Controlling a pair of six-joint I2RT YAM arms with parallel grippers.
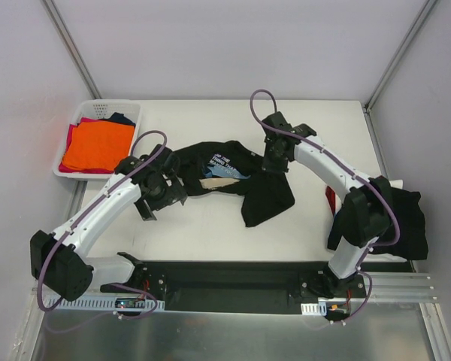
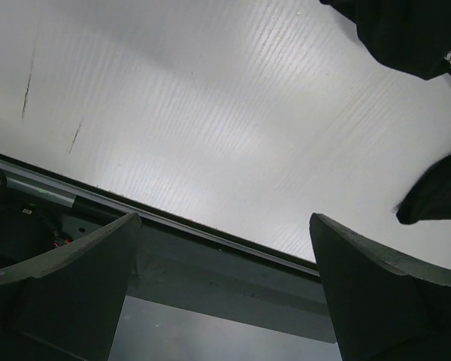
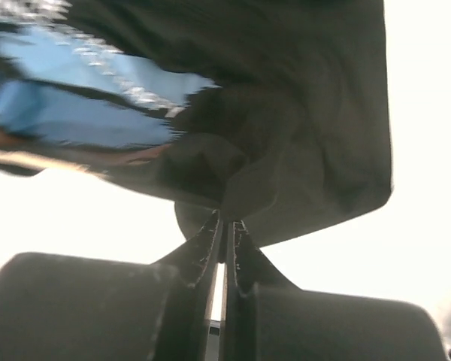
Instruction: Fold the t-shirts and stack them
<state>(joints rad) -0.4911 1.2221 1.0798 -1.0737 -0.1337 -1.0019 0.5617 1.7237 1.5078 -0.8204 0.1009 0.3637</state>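
While left claw (image 2: pixel 224 222) hangs released above white worktop (image 2: pixel 210 113), right claw (image 3: pixel 225 222) pinches crumpled black cloth t-shirt with blue print (image 3: pixel 308 113); folded orange cloth shirts (image 1: pixel 98 147) in white plastic lattice basket (image 1: pixel 98 106), 10 o'clock.

1 white lattice basket (image 1: pixel 98 105) is counted. Inside it 3 tees are made out by colour: 1 orange tee (image 1: pixel 98 147) on top, 1 red tee (image 1: pixel 69 141) under it, 1 navy tee (image 1: pixel 122 118) at the basket's far side. Any more below can't be told. Right of the basket, 1 black printed tee (image 1: pixel 267 199) is seen. Far right of the basket, 1 black cloth pile (image 1: pixel 410 218) is seen; no. of tees in it can't be told. 2 arms are counted: left arm (image 1: pixel 98 214) nearer the basket, right arm (image 1: pixel 331 165) farther.
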